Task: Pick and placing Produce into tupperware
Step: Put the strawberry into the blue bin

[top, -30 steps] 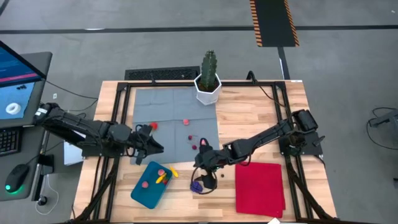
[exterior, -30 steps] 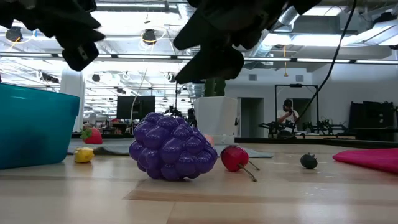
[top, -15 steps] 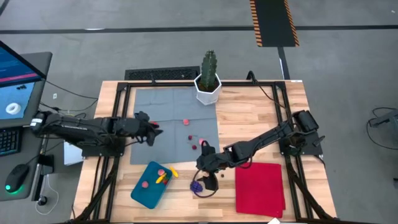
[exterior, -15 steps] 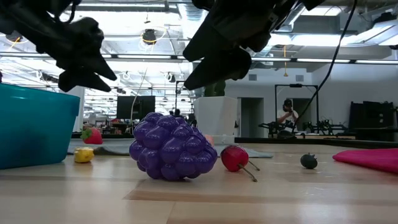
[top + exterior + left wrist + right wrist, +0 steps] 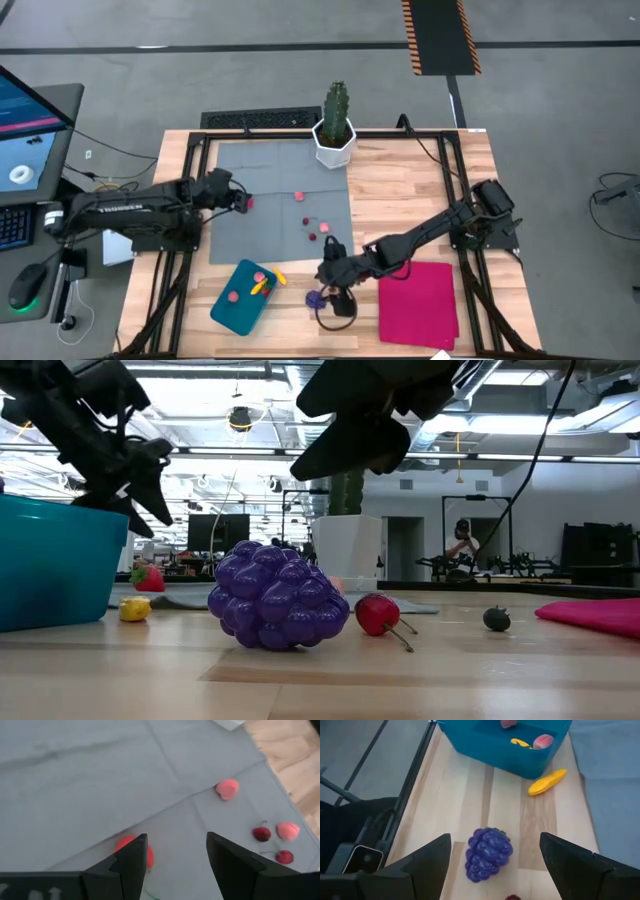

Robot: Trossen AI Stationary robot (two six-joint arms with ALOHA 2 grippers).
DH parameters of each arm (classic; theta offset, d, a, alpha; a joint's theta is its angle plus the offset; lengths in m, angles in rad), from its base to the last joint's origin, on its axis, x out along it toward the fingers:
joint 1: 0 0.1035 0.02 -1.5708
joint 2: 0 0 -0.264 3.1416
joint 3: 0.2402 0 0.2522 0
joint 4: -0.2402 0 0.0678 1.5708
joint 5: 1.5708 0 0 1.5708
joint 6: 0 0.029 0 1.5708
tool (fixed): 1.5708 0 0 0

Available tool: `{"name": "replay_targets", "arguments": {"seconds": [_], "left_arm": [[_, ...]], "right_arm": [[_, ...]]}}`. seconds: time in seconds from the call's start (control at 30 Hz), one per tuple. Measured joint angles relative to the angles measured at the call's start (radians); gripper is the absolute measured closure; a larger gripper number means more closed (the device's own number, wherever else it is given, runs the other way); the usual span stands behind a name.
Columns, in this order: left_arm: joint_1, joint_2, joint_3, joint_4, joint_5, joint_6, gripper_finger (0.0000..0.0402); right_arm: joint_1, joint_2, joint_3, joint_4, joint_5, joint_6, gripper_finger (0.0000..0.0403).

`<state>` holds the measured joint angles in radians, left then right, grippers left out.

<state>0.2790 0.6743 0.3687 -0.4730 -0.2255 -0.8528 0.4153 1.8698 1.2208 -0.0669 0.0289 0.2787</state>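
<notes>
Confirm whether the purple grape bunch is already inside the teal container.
No: in the right wrist view the grape bunch lies on the bare wood, apart from the teal container, between the right gripper's open fingers.

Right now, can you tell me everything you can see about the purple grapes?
The grapes are one bumpy bunch of shiny round purple balls that look like plastic. The bunch lies on the bare wooden table, near the teal tub but not touching it. A yellow piece lies between them. The right claw hangs open above the bunch, not touching it.
</notes>
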Motion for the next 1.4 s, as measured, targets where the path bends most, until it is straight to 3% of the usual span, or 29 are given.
{"name": "replay_targets", "arguments": {"seconds": [0.27,0.63,1.03,1.2,1.4], "left_arm": [[0.055,0.066,0.000,-0.157,0.073,-0.042,0.0209],[0.041,0.236,0.052,-0.107,0.140,-0.028,0.0209],[0.035,0.403,0.113,-0.188,0.143,0.030,0.0214],[0.035,0.436,0.117,-0.190,0.147,0.070,0.0258],[0.035,0.436,0.117,-0.180,0.145,0.119,0.0359]], "right_arm": [[0.020,0.000,0.000,0.000,0.001,-0.017,0.0075],[0.023,0.000,0.000,0.000,0.002,-0.025,0.0075],[0.024,0.000,0.000,0.000,0.002,-0.018,0.0075],[0.024,0.000,0.000,-0.001,0.002,-0.017,0.0075],[0.024,0.000,0.000,-0.001,0.004,-0.017,0.0075]]}}
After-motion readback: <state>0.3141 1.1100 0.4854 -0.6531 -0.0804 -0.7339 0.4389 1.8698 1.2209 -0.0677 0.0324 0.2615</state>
